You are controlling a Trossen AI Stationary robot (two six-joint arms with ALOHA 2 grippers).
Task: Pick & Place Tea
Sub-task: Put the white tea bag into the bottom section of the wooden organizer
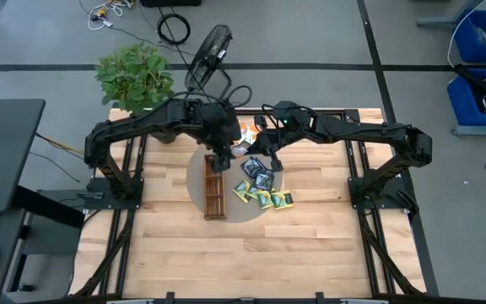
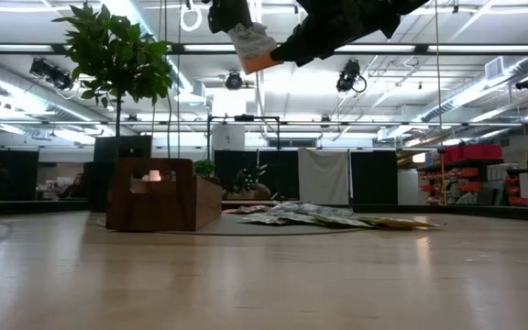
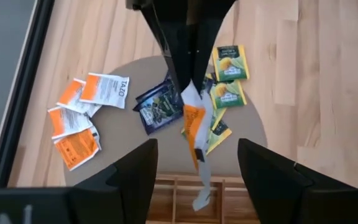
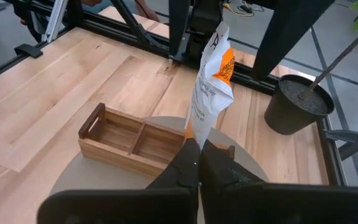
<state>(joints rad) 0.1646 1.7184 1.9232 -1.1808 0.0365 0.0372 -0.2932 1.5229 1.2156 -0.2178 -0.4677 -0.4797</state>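
Note:
An orange-and-white tea sachet [image 4: 211,74] is held up in the air by my right gripper [image 4: 199,146], which is shut on it above the mat. The low view shows this sachet [image 2: 253,44] high above the table. My left gripper [image 3: 197,149] is open and hovers over the wooden tray [image 1: 215,192], close beside the right gripper [image 1: 268,160]. The other sachets lie flat on a round grey mat [image 3: 120,143]: orange-and-white ones [image 3: 79,124], dark ones [image 3: 160,106] and yellow-green ones [image 3: 229,62]. My right gripper pinches the orange-and-white sachet between its two fingers at one end [image 4: 194,134]. The fingers [image 3: 188,68] slant down at it from the table's right side. The sachet is lifted clear of the table and sticks out beyond the fingertips, its free end [image 3: 202,186] loose in the air.
The long wooden tray [image 4: 135,140] with its compartments sits on the mat's left part. A potted plant [image 1: 135,76] stands at the table's far left corner, and a fan [image 1: 209,51] lies behind the far edge. Bare wood fills the near half of the table [image 1: 243,253].

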